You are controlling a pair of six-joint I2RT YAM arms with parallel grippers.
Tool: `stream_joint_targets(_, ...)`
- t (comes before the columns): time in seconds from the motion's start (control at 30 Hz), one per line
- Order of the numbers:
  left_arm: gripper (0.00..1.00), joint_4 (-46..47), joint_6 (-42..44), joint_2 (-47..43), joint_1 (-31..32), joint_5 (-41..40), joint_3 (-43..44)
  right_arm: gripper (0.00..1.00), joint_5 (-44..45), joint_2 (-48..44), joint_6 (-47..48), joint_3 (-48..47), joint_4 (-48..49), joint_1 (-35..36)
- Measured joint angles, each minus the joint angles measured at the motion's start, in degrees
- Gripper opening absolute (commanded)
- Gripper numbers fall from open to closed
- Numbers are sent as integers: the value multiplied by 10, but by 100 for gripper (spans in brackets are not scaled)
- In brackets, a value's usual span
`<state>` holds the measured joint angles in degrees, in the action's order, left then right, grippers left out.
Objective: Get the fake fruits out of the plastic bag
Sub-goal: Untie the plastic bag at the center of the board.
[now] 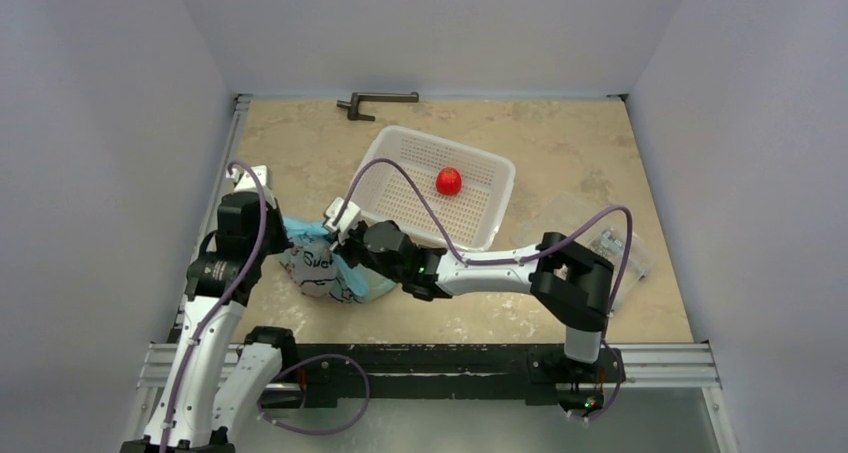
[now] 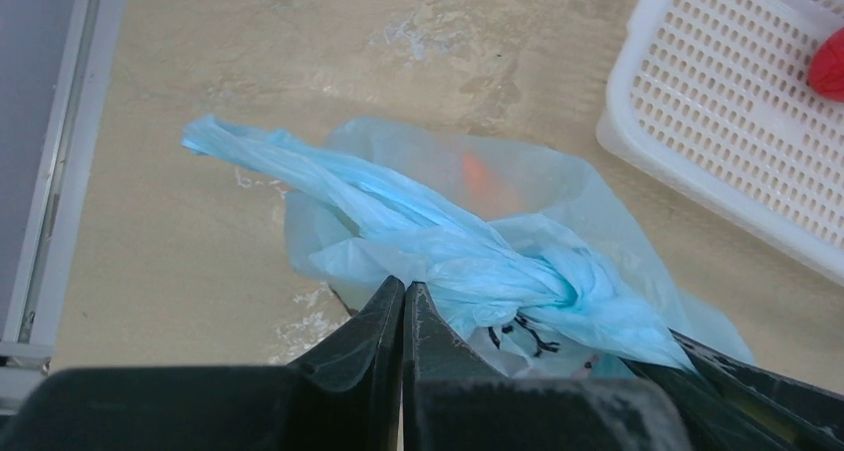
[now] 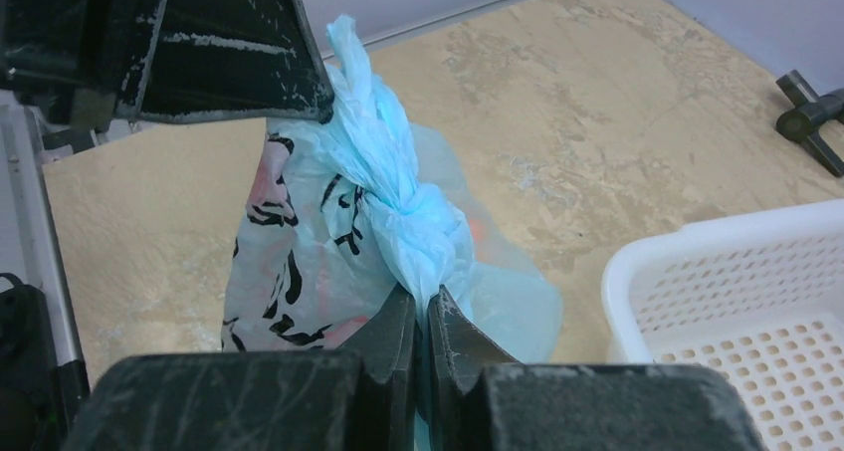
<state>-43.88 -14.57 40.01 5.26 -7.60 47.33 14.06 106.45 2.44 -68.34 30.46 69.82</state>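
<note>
Plastic bag (image 1: 325,273) sat near the left edge of the surface, closer to the near side, just off the near-left corner of the white basket (image 1: 470,228)

Right hand (image 3: 426,307) was clamped on the twisted neck right at the knot. Left hand (image 2: 403,297) had its fingers together at the bag's neck; couldn't tell if any film was trapped between them

Risks as I read it:
- neck was knotted shut, so pulling at the knot probably tightens it rather than opening the mouth
- film is thin and crinkly; two hands pulling apart could tear it and dump everything at once
- if the left hand held nothing, a lift by the right would just carry the whole bag, fruits included
- round glossy fruits could roll off the left edge once free

Contents:
- bag: fake fruits inside, only an orange blur (image 2: 476,177) visible through the film, count unknown
- basket: one red fruit (image 1: 449,181), nothing else
- clear box (image 1: 615,248) by the right edge, contents too small to tell
</note>
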Motion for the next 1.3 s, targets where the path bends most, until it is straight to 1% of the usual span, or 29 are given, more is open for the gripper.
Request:
stream_joint_targets(0.17,0,-4,-15,-3,1,-53,-3,0,-4,-40,-41,43,7,0)
stream_joint_targets(0.3,0,-4,-16,-16,1,-77,-4,0,-12,-66,-67,76,14,-1)
stream_joint_targets(0.43,0,-3,-16,-37,1,-88,-8,0,-15,-95,-87,119,29,-2)
stream_joint_targets(0.6,0,-2,-13,-64,0,-83,-14,0,-22,-120,-102,149,40,-2)
stream_joint_targets(0.63,3,-1,-11,-69,0,-77,-14,0,-27,-123,-104,152,40,-2)
stream_joint_targets(0.7,22,1,-3,-75,0,-54,-14,0,-34,-124,-103,153,39,-2)
stream_joint_targets(0.73,29,3,4,-75,0,-41,-14,0,-38,-124,-103,153,38,-2)
stream_joint_targets(0.93,47,26,30,-64,-3,55,-14,0,-55,-123,-101,152,30,-5)
stream_joint_targets(1.0,60,30,35,-52,-3,85,-13,0,-61,-123,-99,151,28,-5)
stream_joint_targets(1.07,66,34,37,-42,-3,108,-13,0,-63,-123,-97,149,21,-5)
stream_joint_targets(1.17,84,40,39,-26,-2,132,-13,0,-66,-123,-94,146,14,-5)
stream_joint_targets(1.23,90,41,41,-17,0,139,-13,0,-71,-123,-93,146,10,-5)
stream_joint_targets(1.3,93,41,43,-5,6,143,-12,0,-77,-123,-92,146,6,-5)
